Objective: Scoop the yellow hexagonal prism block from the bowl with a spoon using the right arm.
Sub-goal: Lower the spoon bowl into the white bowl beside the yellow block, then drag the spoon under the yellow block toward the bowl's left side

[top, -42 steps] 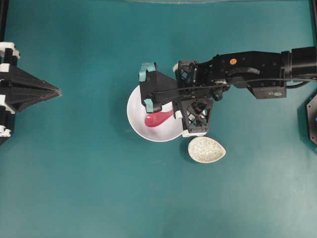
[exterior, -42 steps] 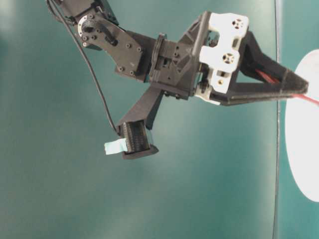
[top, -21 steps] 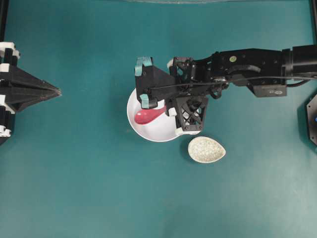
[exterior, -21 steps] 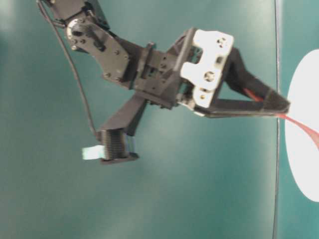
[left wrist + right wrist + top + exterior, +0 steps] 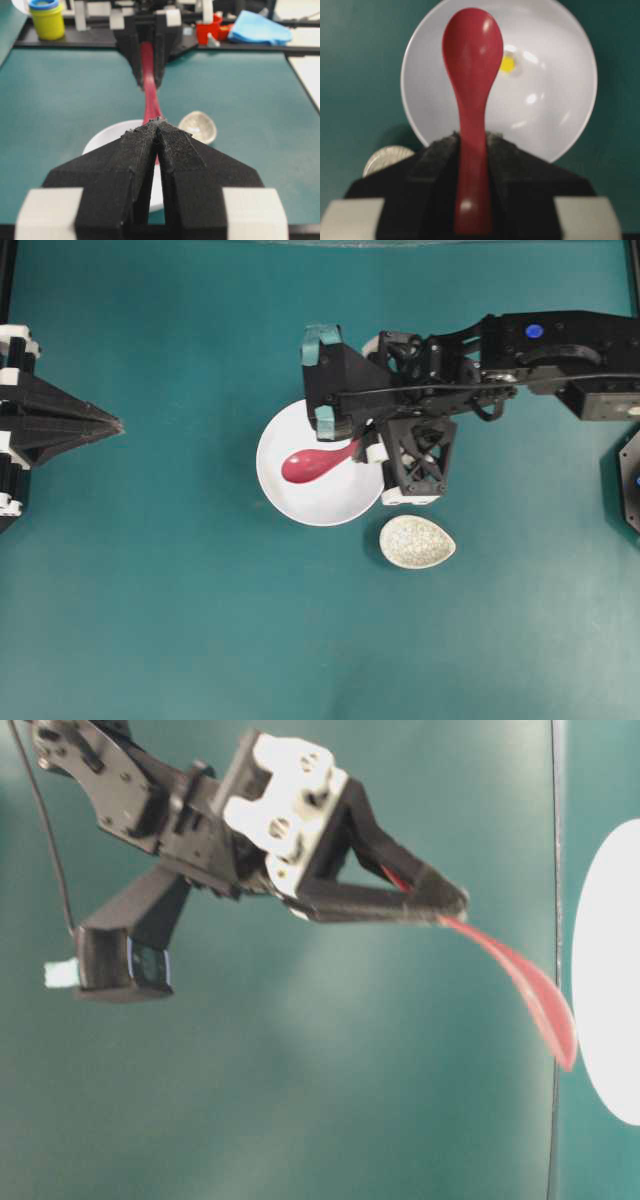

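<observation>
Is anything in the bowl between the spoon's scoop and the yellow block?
Nothing visible. In the right wrist view the yellow block lies alone on the white bowl floor, just beside the scoop of the spoon, which the right gripper holds by the handle.

The spoon (image 5: 471, 65) looked glossy and smooth, with bright highlights. The white bowl (image 5: 555, 95) was shiny like glazed ceramic. The left gripper (image 5: 158, 131) showed rough, matt black plastic. The table (image 5: 180, 620) looked matt teal
</observation>
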Available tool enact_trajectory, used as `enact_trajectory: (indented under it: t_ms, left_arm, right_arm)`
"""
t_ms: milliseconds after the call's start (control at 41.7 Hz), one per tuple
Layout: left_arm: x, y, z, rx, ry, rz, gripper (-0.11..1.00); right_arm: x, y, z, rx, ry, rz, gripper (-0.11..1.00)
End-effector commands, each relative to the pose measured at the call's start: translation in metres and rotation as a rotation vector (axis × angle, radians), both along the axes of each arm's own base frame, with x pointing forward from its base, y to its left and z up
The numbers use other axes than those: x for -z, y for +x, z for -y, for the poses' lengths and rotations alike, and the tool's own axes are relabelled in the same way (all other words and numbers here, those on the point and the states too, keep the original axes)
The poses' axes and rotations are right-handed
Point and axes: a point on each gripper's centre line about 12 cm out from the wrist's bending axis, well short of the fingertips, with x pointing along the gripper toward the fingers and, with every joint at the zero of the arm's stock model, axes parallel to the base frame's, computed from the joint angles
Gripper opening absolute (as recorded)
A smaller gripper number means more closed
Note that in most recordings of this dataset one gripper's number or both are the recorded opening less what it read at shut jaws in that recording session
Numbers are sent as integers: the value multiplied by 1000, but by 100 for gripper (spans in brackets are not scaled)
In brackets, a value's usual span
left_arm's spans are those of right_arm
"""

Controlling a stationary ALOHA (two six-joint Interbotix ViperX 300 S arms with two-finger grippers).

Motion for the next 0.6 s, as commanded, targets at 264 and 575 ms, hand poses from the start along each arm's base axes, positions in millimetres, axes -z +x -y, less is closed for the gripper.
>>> enact_trajectory:
  t_ms: [264, 575]
  left_arm:
    - [-10, 3, 0, -1, 1, 25, 3]
    - [-10, 3, 0, -1, 0, 25, 3]
  right_arm:
    - [-10, -29, 2, 32, -14, -40, 22]
    - [-4, -49, 5, 48, -40, -66, 22]
